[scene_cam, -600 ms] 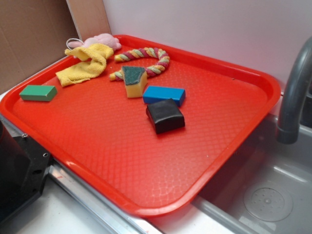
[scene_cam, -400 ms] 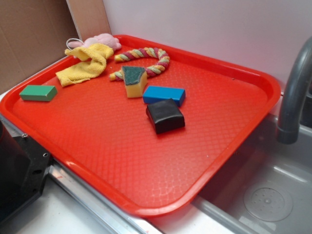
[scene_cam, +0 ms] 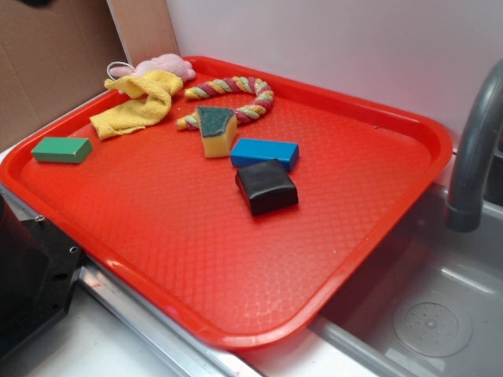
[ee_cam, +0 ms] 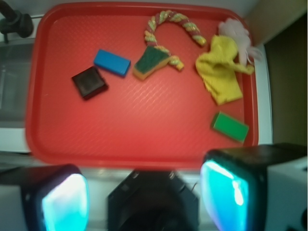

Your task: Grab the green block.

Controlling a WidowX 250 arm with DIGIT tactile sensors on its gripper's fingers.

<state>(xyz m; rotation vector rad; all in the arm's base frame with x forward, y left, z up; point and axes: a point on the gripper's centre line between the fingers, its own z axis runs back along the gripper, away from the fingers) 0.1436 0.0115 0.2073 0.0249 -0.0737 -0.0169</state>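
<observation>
Red plastic formed the work surface: a tray (scene_cam: 369, 236) with a raised rim, set partly over a grey sink (scene_cam: 440, 314), with a grey faucet (scene_cam: 475, 157) at the sink's far side and a white wall behind.

The gripper (ee_cam: 144, 192) appeared in the wrist view, at the bottom edge, and just showed at the top left corner of the exterior view. Its two fingers (ee_cam: 65, 202) stood wide apart with nothing between them, high above the tray's near rim.

The green block (ee_cam: 230, 126) lay flat on the tray, closest to the finger at the right of the wrist view. In the exterior view the green block (scene_cam: 61, 149) sat near the tray's left rim, well apart from the central items.

Just beyond it lay a yellow cloth (scene_cam: 137, 102), crumpled, with a pink item (scene_cam: 165, 67) at the tray's rim touching its far edge.

A sponge (scene_cam: 216, 129), yellow with a dark green top, lay near the tray's middle, touching the end of a curved multicoloured rope (scene_cam: 236, 90).

A blue block (scene_cam: 264, 152) lay just beside the sponge. A black block (scene_cam: 266, 187) touched the blue block's near side in the exterior view.
</observation>
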